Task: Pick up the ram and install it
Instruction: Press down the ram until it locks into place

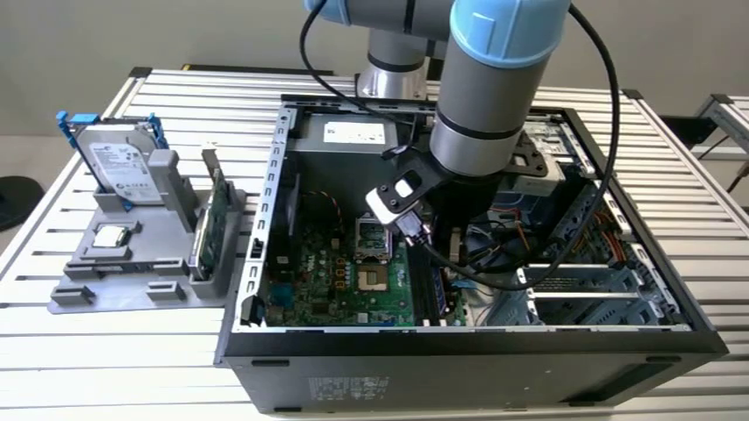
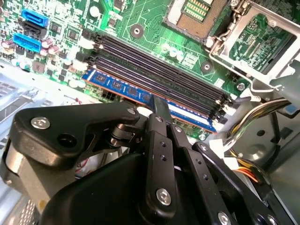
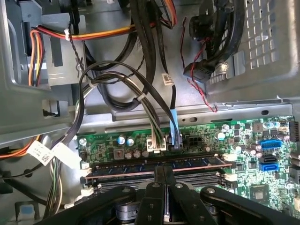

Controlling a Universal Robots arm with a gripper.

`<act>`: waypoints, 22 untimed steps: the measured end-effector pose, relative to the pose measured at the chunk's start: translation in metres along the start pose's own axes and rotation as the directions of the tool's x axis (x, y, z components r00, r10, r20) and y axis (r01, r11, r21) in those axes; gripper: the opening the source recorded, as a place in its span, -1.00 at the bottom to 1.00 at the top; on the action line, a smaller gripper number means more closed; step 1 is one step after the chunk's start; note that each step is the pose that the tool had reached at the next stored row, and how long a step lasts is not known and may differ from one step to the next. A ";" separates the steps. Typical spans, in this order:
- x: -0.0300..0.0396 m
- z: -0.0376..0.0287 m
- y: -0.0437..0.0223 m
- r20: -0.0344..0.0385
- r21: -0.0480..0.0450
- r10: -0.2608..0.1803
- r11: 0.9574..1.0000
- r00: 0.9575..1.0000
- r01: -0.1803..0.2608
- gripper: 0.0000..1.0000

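I have the gripper (image 2: 158, 105) down inside the open computer case (image 1: 468, 338), over the motherboard (image 2: 154, 28). Its jaws are drawn together on the top edge of the ram (image 2: 123, 89), which stands upright in the outermost black slot, beside the three empty slots (image 2: 154, 65). In the first wrist view the ram (image 3: 122, 165) lies level along its slot.

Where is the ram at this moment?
The ram stands in the motherboard slot nearest the case's metal edge, with the end effector closed on its middle in both wrist views.
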State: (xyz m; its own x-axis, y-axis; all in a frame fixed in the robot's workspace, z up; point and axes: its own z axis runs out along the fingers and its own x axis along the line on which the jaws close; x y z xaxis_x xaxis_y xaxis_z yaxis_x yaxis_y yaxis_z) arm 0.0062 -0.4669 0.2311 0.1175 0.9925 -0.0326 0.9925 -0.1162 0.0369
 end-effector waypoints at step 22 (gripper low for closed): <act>0.0003 0.0101 -0.0001 0.001 0.000 0.000 1.000 1.000 0.000 -1.00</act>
State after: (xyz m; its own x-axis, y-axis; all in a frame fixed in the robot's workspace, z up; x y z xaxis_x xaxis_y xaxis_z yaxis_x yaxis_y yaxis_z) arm 0.0064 -0.4670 0.2211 0.1174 0.9925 -0.0332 0.9925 -0.1162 0.0368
